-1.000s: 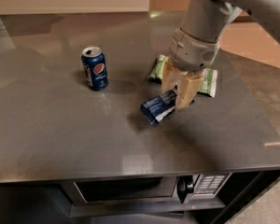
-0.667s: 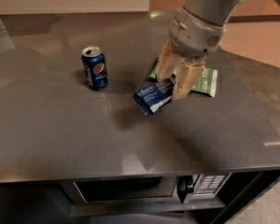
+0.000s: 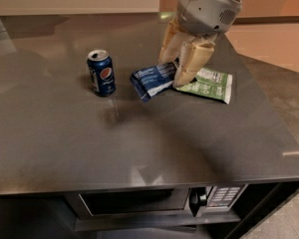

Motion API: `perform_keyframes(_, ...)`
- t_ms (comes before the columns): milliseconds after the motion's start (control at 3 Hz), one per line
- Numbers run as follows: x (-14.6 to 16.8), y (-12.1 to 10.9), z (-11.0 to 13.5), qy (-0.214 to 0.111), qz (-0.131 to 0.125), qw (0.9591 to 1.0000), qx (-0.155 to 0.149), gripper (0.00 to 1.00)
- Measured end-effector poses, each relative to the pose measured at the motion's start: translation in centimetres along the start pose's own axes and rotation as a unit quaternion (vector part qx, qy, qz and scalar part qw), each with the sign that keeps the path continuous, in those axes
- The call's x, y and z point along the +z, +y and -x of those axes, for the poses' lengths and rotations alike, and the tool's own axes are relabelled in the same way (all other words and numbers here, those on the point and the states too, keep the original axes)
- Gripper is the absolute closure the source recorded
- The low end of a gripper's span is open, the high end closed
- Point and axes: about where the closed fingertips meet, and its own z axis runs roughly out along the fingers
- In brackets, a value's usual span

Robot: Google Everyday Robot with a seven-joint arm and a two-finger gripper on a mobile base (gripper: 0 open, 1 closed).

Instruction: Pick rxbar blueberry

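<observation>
The rxbar blueberry [image 3: 152, 80] is a flat dark navy bar with a white panel. It hangs in the air above the grey counter, tilted, held at its right end. My gripper [image 3: 178, 69] comes down from the upper right and is shut on the bar's right end, with its tan fingers [image 3: 192, 63] on either side. The bar is lifted off the counter, between the Pepsi can and the chip bag.
A blue Pepsi can [image 3: 101, 72] stands upright left of the bar. A green-and-white chip bag [image 3: 209, 85] lies flat on the grey counter [image 3: 65, 138] under and right of the gripper. A microwave [image 3: 154, 200] sits below the counter's front edge.
The gripper has risen with the bar held in it, lifting it off the counter. The can and chip bag have not moved on the counter.
</observation>
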Motion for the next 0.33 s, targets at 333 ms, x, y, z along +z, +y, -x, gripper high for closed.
perform_keyframes(333,0.04,-1.09,0.20,-0.001,-0.021,0.9998,-0.002,1.00)
